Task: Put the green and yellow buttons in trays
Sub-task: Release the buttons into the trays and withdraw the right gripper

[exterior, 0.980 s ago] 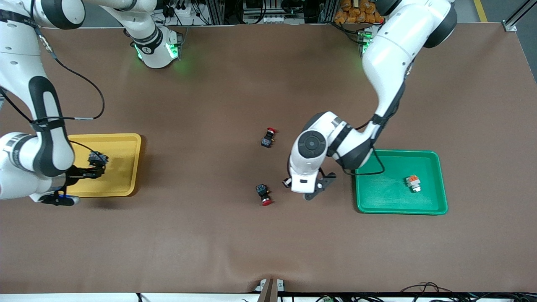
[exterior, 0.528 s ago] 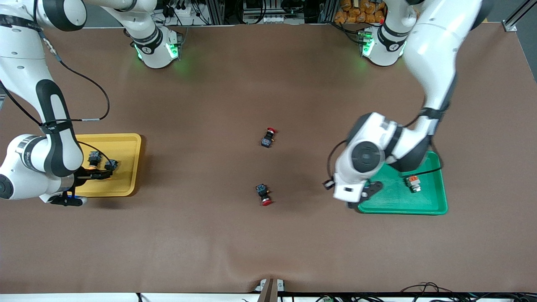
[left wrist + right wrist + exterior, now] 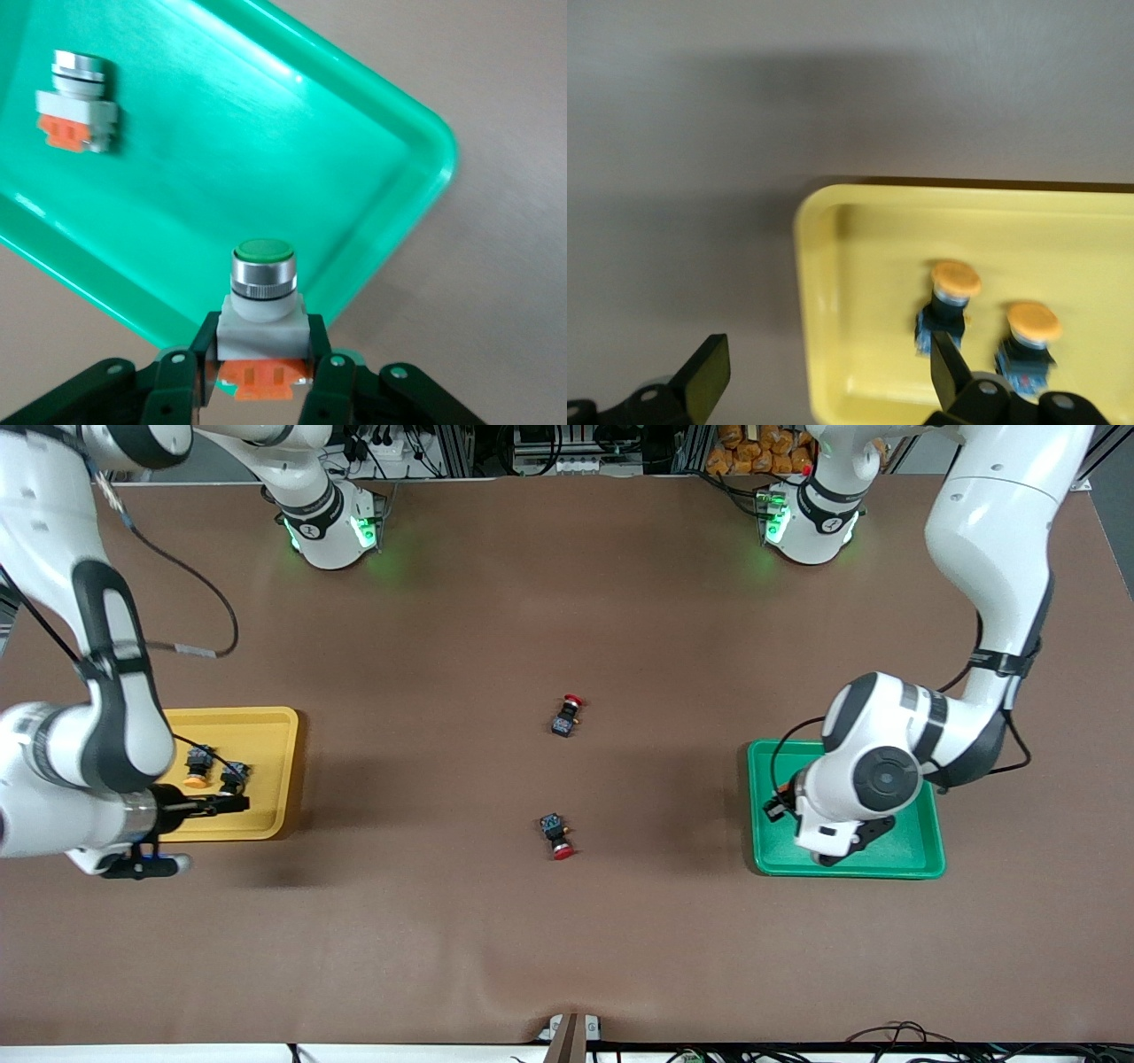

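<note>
My left gripper (image 3: pixel 262 356) is shut on a green button (image 3: pixel 263 297), white-bodied with an orange block, and holds it up over the green tray (image 3: pixel 266 133) close to a corner. A second green button (image 3: pixel 78 111) lies on its side in that tray. In the front view the left arm's hand covers the green tray (image 3: pixel 771 846). Two yellow buttons (image 3: pixel 197 766) (image 3: pixel 233 775) lie side by side in the yellow tray (image 3: pixel 261 740). My right gripper (image 3: pixel 828 372) stands open above that tray's rim with nothing between its fingers, apart from the yellow buttons (image 3: pixel 950 301) (image 3: pixel 1029 341).
Two black switches with red caps lie on the brown table between the trays, one (image 3: pixel 567 715) farther from the front camera and the other (image 3: pixel 558 837) nearer to it. The arms' bases stand at the table's back edge.
The left arm swung the green button from the table's middle to over the green tray. The right gripper opened, left a second yellow button in the yellow tray and drew back.
</note>
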